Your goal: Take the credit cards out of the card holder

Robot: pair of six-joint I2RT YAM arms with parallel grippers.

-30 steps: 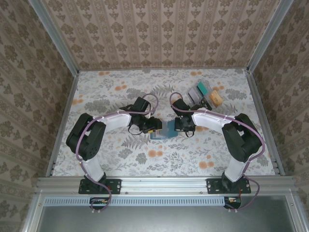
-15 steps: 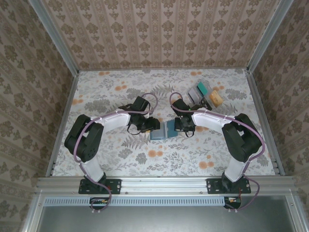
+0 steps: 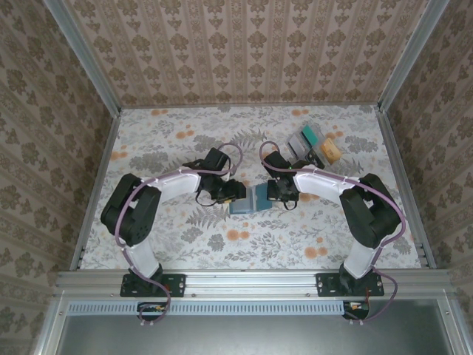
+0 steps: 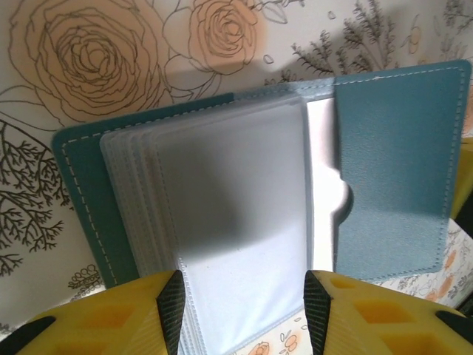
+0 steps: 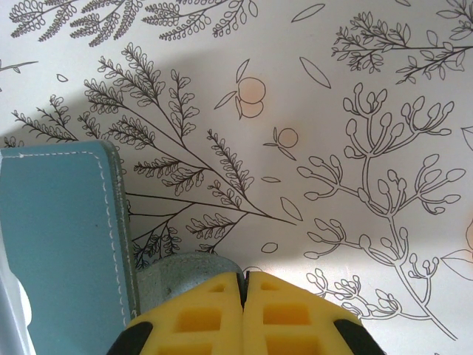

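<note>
Overhead and wrist views, card holder opened. Against the overhead view of a second ago, we see the left end effector (image 3: 230, 194) drawn slightly toward frame left. This uncovers more of the card holder (image 3: 250, 201), which now reads as two slate-blue panels lying flat at the centre of the worktop (image 3: 185, 244). Over the last half second we find almost no further movement.

In the left wrist view the left end effector (image 4: 244, 314) stands roughly half open. A fanned stack of clear sleeves (image 4: 236, 222) rises between its fingers from the card holder (image 4: 392, 163). We cannot tell whether the pads actually clamp the stack. A pale card (image 4: 324, 185) shows in the slot of the right-hand panel, so we judge that the credit cards are not yet out.

In the right wrist view the right end effector (image 5: 244, 296) is fully closed. It sits just beside the edge of the card holder (image 5: 59, 237) and appears to pin it down. Overhead, it (image 3: 281, 196) lies at the holder's right margin. Loose cards (image 3: 314, 144) lie well apart at upper right.

We take this as exposure complete, with extraction next.
</note>
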